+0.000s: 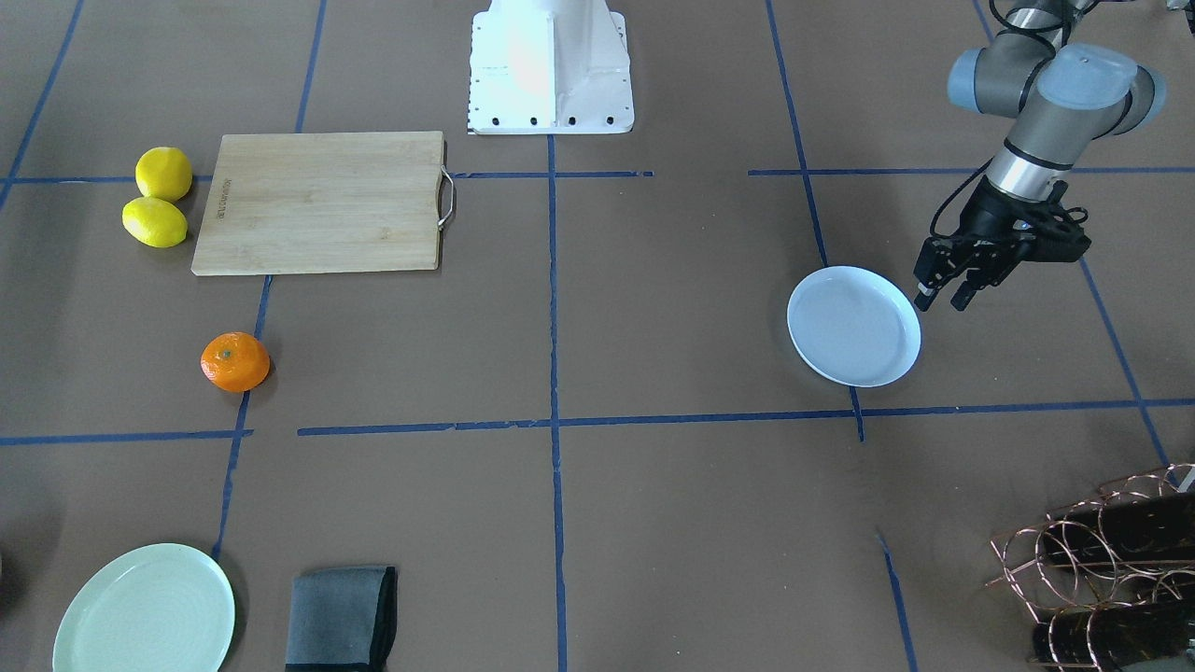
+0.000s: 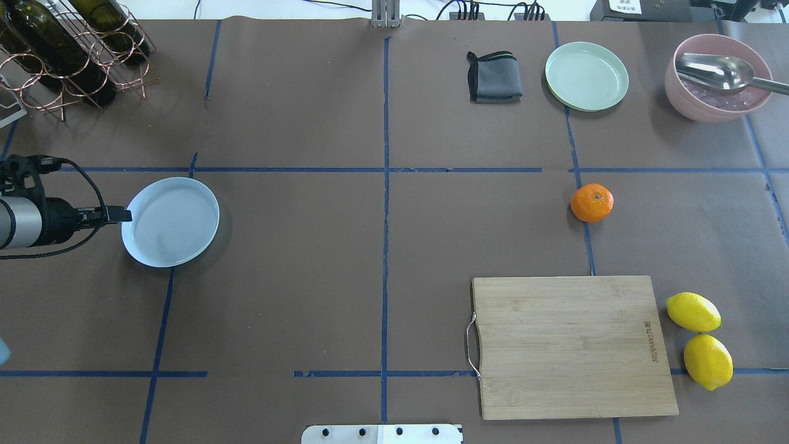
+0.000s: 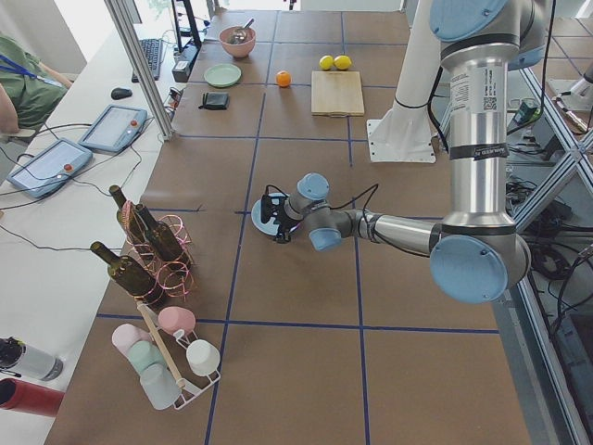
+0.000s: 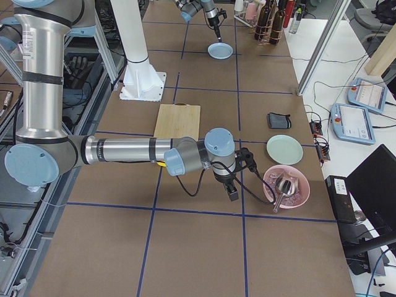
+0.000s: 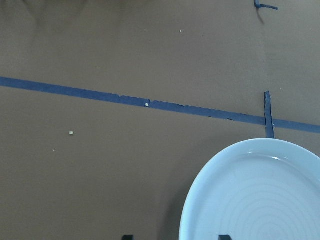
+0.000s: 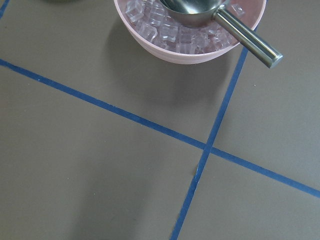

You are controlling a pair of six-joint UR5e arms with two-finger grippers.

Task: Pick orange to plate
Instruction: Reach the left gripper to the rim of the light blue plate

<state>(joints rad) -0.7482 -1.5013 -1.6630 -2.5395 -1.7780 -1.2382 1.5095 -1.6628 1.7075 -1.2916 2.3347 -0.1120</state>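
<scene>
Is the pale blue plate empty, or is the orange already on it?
Empty. The plate shows only bare surface; the orange sits on the table, far from it.

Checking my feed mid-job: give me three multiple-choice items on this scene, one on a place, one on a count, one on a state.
1. Where is the orange?
A. on the plate
B. on the cutting board
C. on the bare table

2. How many lemons are there?
A. one
B. two
C. three

3. The left hand is:
A. open and empty
B. shut on the orange
C. shut on the plate

Answers:
1. C, it lies on the table, away from the plate and the cutting board.
2. B, a pair lies beside the cutting board.
3. A, its fingers stand apart at the plate's rim.
</scene>
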